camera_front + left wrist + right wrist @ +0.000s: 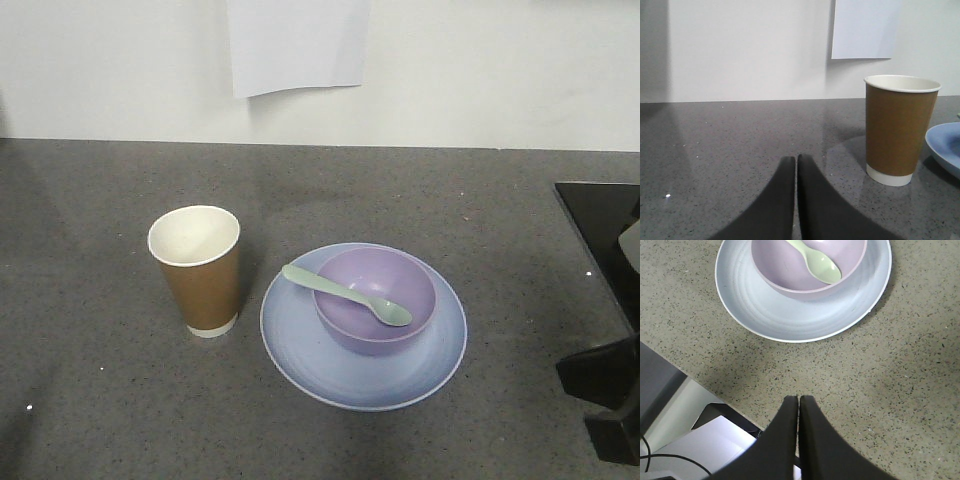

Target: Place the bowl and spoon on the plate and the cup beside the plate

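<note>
Both pairs of jaws are pressed together with nothing between them: the left gripper [796, 160] sits low over the table [90, 400] a little way short of the cup, and the right gripper [798, 401] hangs above bare table near its edge, apart from the plate.

The bowl [352, 300], smooth lavender plastic with a rounded wall, stands upright on the plate [300, 340], set toward the plate's far right rather than centred. The spoon [345, 294], pale mint plastic, lies slanted across the bowl: its oval scoop rests inside near the right wall, and its flat handle crosses the left rim and reaches out over the plate. The plate is round, shallow and pale blue, with faint concentric rings and a thin lighter rim.

Just beside the plate's left edge, not touching, stands the cup [200, 280], upright: brown paper, tapered, with a rolled white rim, white inside and a white base band.

The table is dark grey speckled stone, polished. A white sheet of paper [297, 45] hangs on the pale wall behind.
</note>
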